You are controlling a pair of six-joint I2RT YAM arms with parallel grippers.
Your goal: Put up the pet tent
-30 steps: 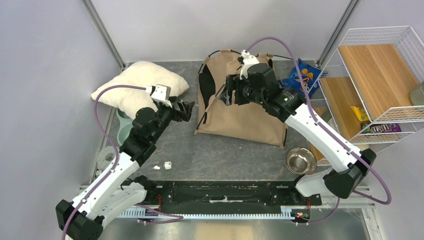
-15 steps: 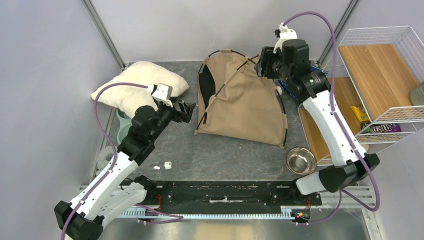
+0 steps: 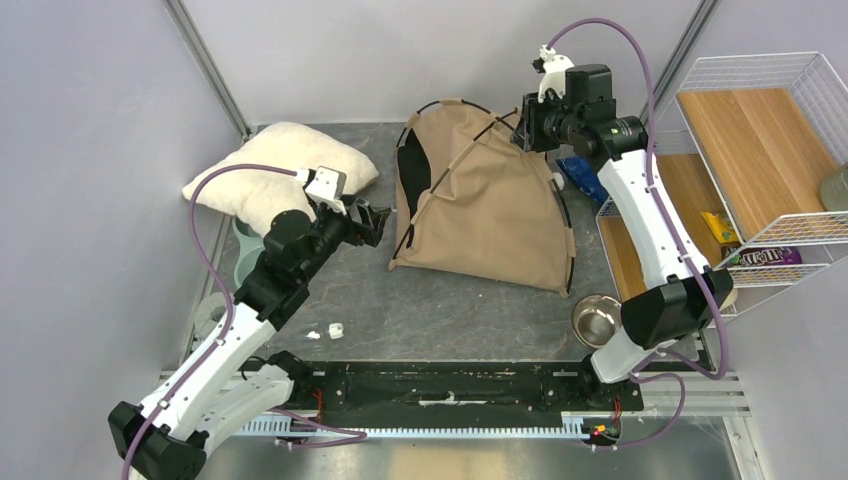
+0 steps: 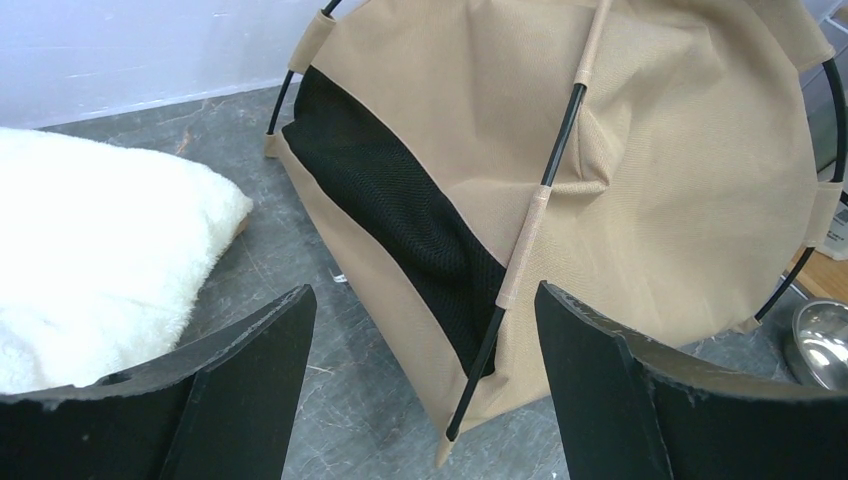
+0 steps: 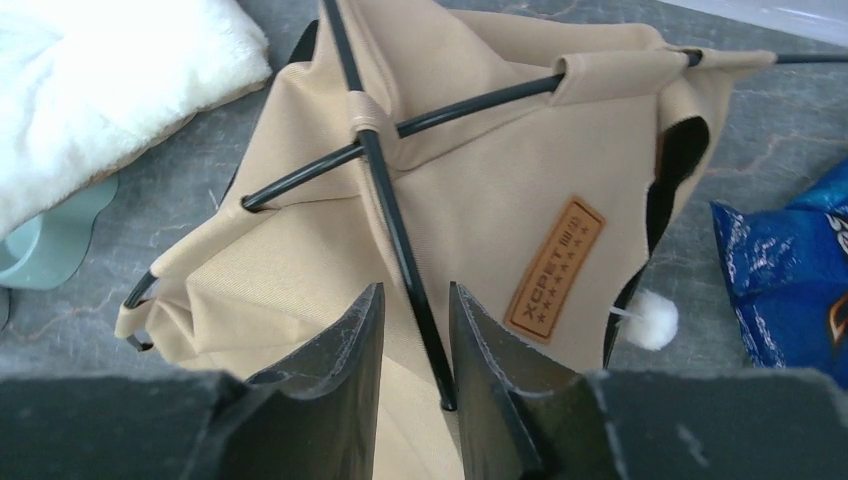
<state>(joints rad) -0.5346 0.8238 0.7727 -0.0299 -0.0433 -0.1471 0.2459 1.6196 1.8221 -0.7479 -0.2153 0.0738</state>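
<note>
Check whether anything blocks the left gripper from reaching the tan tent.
Nothing visible does. In the left wrist view, only bare grey table lies between the open left gripper and the tan fabric pet tent with its black poles. The fluffy white pillow sits off to the side.

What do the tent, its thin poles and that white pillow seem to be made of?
The tent looks like woven tan cloth, matte and canvas-like: fine weave and soft creases show. Its poles are thin, glossy black rods bent in arcs, perhaps fibreglass or plastic; I cannot tell which. The pillow looks like white plush fleece, with a fuzzy nap.
</note>
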